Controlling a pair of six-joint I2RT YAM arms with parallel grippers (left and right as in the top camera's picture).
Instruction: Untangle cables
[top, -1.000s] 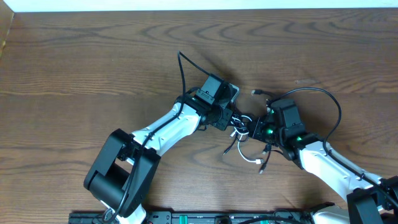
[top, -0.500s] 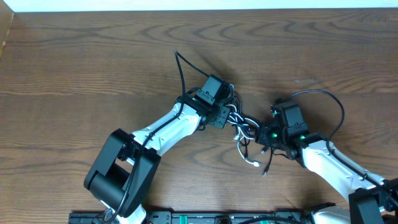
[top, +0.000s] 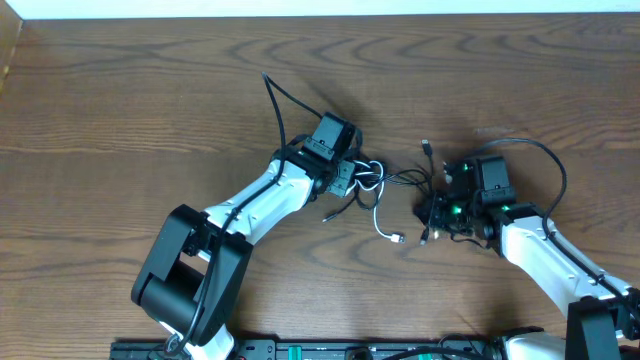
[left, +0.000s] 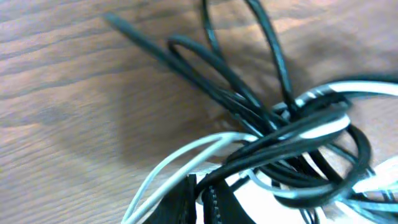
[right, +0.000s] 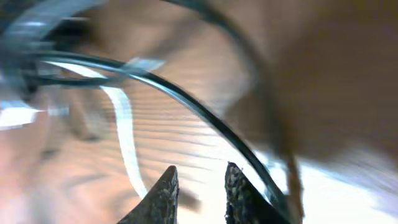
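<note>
A thin black cord (top: 402, 178) and a shorter thin white cord (top: 379, 222) are seen knotted together just right of the centre of the overhead frame, on a brown wood-grain table (top: 150, 100). The tangled bundle (top: 366, 177) is pinched at the tip of the left gripper (top: 350, 178), whose fingers are pressed together. In the left wrist view the bundle fills the lower right, just above the fingertips. From the bundle the white cord is trailed down to a small plug (top: 397, 239) at lower centre, while black strands are stretched rightward to the right gripper (top: 432, 208). In the blurred right wrist view the right gripper's fingers (right: 166, 194) are held slightly apart. Nothing is seen between them, and a black strand curves past just to their right.
</note>
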